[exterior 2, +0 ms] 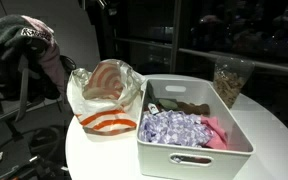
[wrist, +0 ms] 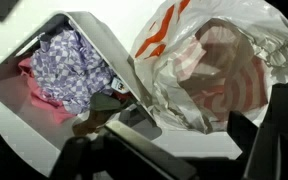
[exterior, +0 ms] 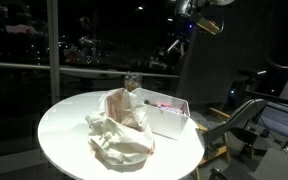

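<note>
So the count on the round table (exterior: pixel 59 130) is one white bin (exterior 2: pixel 224 160), one crinkly plastic bag (exterior 2: pixel 104 95) with orange stripes, and one clear bag (exterior 2: pixel 231 80). Inside the bin there's one purple patterned cloth (exterior 2: pixel 174 127), one pink cloth (exterior 2: pixel 216 130) tucked beside it, and one dark item (exterior 2: pixel 179 105) at the back that's too murky to name. The bag slumps right against the bin's long side, touching it, and its mouth gapes open with its own striped print showing inside. The bag and bin together fill the middle of the table, with the bin's far end reaching toward one edge. The clear bag stands apart from them, just off the bin's back corner and near the table's edge by the dark window. As for room, there's a wide bare stretch of tabletop on the bag's outer side, running round to the edge, and a thinner bare strip past the bin. There's just the one gripper (wrist: pixel 169 160), and the wrist view looks straight down over the line where the bag meets the bin's rim. Its jaws are spread all the way apart, nothing sits between them, and they aren't touching the bag, bin or cloths.
</note>
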`<action>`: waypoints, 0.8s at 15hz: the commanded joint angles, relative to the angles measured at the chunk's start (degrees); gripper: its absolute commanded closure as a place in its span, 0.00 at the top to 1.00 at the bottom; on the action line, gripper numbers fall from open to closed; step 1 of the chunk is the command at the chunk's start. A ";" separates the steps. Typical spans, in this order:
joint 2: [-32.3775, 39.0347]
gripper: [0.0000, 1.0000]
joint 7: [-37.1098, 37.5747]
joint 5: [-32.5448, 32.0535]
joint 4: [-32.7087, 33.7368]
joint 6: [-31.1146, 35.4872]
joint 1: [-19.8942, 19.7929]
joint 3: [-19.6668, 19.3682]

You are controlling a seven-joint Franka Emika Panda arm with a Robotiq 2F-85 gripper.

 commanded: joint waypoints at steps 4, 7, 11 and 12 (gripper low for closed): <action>-0.28 1.00 0.11 -0.12 0.89 -0.10 0.30 -0.25; 2.39 1.00 -0.38 1.65 2.39 0.48 -0.25 -1.83; 9.41 1.00 -1.36 6.27 5.88 3.25 -2.05 -6.28; 11.80 1.00 -1.20 7.10 7.09 4.12 -2.58 -7.16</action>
